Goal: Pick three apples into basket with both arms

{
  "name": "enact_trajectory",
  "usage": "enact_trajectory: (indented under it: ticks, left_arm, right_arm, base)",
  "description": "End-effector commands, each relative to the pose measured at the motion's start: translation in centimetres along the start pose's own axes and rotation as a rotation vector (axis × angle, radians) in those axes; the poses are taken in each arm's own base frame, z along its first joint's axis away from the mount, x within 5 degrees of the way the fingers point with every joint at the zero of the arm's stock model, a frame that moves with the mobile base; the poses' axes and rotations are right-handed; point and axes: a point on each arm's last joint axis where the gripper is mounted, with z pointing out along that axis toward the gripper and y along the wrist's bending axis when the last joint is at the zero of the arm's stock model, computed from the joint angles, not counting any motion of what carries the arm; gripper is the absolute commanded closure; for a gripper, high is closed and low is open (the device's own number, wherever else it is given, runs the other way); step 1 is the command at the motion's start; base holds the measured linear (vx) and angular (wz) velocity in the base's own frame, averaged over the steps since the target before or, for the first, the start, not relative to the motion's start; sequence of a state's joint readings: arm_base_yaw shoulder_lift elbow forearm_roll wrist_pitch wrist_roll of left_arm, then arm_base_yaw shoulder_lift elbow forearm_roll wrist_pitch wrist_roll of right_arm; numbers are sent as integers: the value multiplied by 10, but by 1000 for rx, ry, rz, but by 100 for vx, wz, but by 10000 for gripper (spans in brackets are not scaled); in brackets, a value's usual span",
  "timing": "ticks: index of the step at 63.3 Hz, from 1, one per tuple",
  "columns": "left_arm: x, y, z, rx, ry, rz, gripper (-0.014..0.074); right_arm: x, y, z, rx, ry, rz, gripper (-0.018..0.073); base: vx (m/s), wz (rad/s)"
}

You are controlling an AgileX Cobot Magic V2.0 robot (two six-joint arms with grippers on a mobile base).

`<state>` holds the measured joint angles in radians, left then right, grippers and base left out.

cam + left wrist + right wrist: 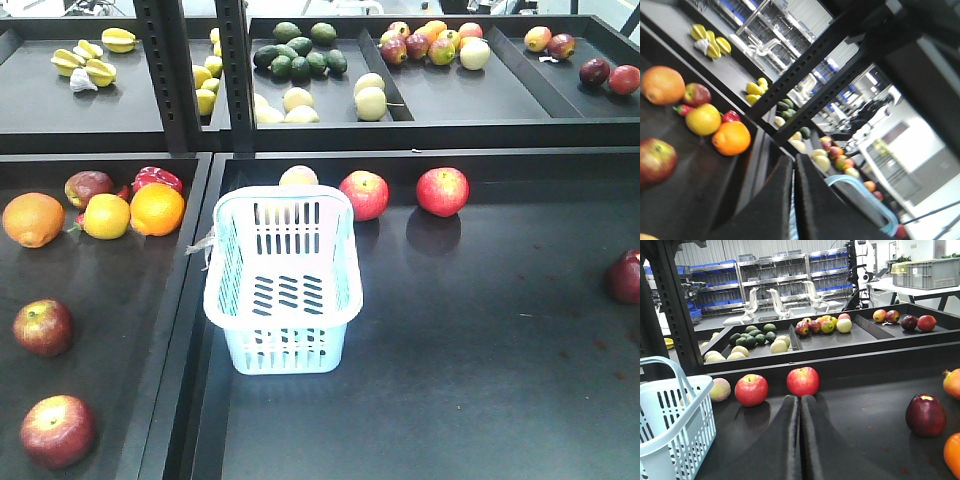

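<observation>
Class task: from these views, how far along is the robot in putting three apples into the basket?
Done: nothing; the basket holds no fruit. In hand: nothing; the left gripper and right gripper are both shut and empty. Left: all three picks; a red apple and a second red apple lie just behind the basket.

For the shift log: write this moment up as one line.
left gripper: shut, empty | right gripper: shut, empty | basket: empty | red apple, second red apple: beyond basket, not gripped
</observation>
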<state>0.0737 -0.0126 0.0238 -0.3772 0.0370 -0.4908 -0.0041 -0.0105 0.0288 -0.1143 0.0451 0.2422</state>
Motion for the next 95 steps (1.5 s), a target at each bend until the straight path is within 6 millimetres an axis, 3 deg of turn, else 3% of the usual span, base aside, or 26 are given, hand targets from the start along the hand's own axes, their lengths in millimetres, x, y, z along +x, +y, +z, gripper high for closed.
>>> enact_trajectory:
  ticks: [1, 14, 21, 28, 37, 47, 56, 66, 83, 95]
  left_arm:
    - [-4, 1, -1, 46, -84, -89, 603]
    - [-19, -13, -4, 101, -125, -490, 603]
    - [-37, -35, -10, 180, -150, -548, 603]
    - [-60, -67, -22, 280, -168, -494, 603]
    - [-90, -111, -40, 367, -194, -260, 603]
    - [-107, -150, -32, 352, -88, 74, 598]
    - [-115, -174, -5, 335, 39, 310, 568]
    - [-114, -194, 38, 398, 207, 467, 459]
    - [-91, -212, 134, 712, 529, 644, 183]
    - [-86, -218, 203, 823, 683, 634, 85]
  right_arm:
    - [-3, 1, -1, -12, -69, -16, 561]
    - [-3, 1, -1, -12, -69, -16, 561]
    - [-3, 1, -1, -12, -69, -16, 561]
    - [-3, 1, -1, -12, -69, -16, 561]
    - [-3, 1, -1, -12, -70, -16, 561]
    - [-3, 1, -1, -12, -70, -16, 561]
    - [-3, 1, -1, -12, -70, -16, 561]
    - [-3, 1, -1, -12, -70, -16, 561]
    - [-3, 1, -1, -12, -70, -16, 561]
    - [-3, 1, -1, -12, -70, -16, 561]
  base:
    - [0, 0]
    - [0, 0]
    - [0, 0]
    - [0, 0]
    - [0, 0]
    - [0, 0]
    - [0, 0]
    - [0, 0]
    - [0, 0]
    - [0, 0]
